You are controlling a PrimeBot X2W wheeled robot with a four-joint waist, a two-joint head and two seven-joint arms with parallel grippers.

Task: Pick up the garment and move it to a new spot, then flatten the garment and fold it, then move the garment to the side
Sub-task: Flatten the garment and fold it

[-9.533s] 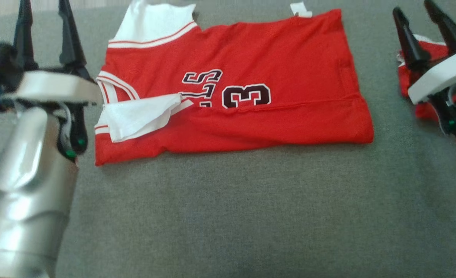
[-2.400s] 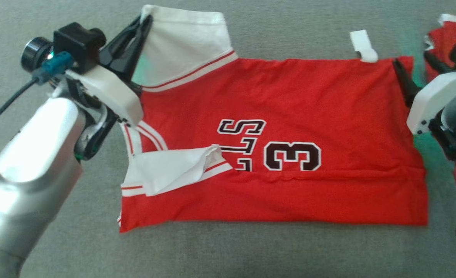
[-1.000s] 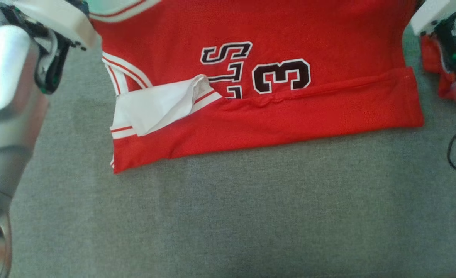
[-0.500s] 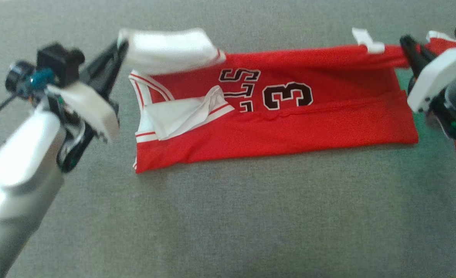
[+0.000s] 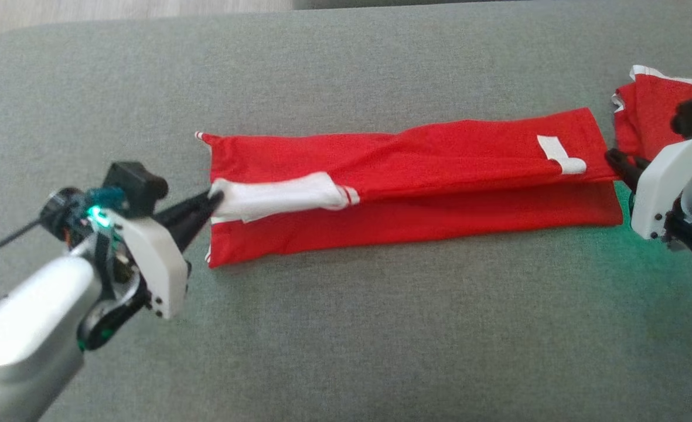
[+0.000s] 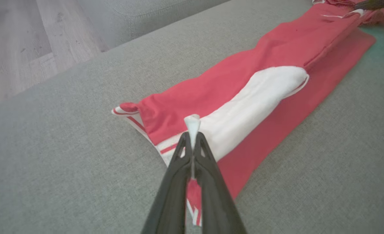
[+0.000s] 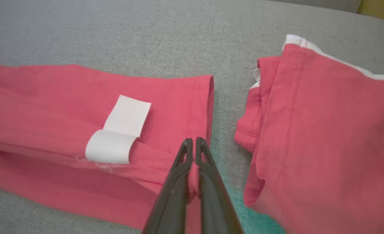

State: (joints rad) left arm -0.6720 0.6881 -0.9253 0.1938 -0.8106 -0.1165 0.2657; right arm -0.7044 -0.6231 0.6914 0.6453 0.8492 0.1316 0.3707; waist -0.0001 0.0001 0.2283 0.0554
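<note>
I have both ends of the red jersey (image 5: pixel 416 176) pinched. My left gripper (image 6: pixel 192 138) is clenched on a peak of white fabric at the armhole end, and the cloth pokes up between the tips. My right gripper (image 7: pixel 192 141) is clamped on a ridge of red cloth at the hem end.

The jersey lies between the two pairs of fingers as a long narrow band, folded lengthwise, on the grey cushion (image 5: pixel 381 328). Its upper layer stops short of the near long edge, so a strip of the lower layer shows along the side nearer me. A white panel (image 5: pixel 275 196) runs straight out from the left fingertips along the band. In the right wrist view a white label (image 7: pixel 112 146) lies bent over the crease, just left of the right fingers.

For room to move, a wide stretch of grey cushion opens on the near side of both grippers, and more of it lies beyond the band's far edge. In the left wrist view, up and to the left of the left fingers, the cushion's edge falls away to wooden floor (image 6: pixel 16 48), well apart from the jersey.

The one thing close by is a second red garment (image 7: pixel 325 130) with white trim. It sits just right of the right fingers in their own view. A narrow strip of cushion parts it from the jersey's hem, and as far as I can tell the two are not touching.
</note>
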